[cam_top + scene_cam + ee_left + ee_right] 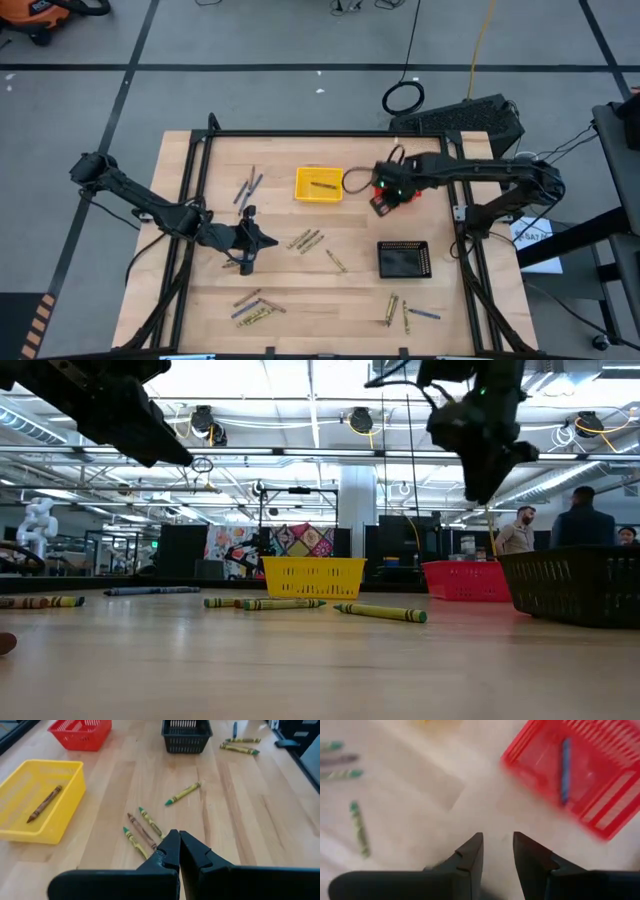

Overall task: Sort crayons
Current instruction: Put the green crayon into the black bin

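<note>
We judge the crayons (309, 241) scattered across the table (290, 290) light, stiff and apt to roll, best pinched mid-length; left gripper (178, 838) closed empty, right gripper (496, 845) open.

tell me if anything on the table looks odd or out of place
Nothing looks damaged or spilled. Crayons lie loose across the table. The yellow basket holds a brown crayon, the red basket a blue crayon. The left hand is shut and empty; the right hand is open.
</note>
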`<act>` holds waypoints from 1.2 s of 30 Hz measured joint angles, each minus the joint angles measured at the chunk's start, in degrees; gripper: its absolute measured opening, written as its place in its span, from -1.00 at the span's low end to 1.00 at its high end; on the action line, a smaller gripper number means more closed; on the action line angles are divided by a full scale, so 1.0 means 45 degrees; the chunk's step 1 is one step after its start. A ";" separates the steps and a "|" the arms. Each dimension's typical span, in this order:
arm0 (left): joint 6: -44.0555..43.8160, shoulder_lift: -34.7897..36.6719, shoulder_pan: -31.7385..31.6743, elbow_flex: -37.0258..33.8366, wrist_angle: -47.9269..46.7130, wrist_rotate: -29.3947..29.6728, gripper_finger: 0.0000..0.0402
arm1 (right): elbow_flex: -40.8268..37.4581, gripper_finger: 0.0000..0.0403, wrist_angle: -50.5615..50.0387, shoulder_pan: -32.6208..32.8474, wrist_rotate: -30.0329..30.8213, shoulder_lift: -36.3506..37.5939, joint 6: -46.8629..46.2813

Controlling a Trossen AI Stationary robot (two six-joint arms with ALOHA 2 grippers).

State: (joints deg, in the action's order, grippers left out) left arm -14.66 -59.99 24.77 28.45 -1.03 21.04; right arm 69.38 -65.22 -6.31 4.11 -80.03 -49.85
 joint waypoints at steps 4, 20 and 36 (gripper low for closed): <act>0.0011 0.0000 0.0000 0.0000 -0.0007 0.0000 -0.99 | 0.0000 -0.53 0.0073 0.1587 -0.0607 0.0000 -0.1568; 0.0109 0.0000 0.0000 0.0000 -0.0001 0.0000 -0.99 | 0.0010 -0.54 0.1280 0.7065 -0.0544 0.0000 -0.8040; 0.0740 0.0000 0.0000 0.0000 0.0013 0.0005 -0.99 | 0.0019 -0.54 0.3465 1.0933 0.0405 -0.2015 -1.4122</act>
State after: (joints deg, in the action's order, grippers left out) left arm -11.33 -59.99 24.77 28.45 -0.97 21.06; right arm 69.47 -49.62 42.89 5.93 -89.10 -113.40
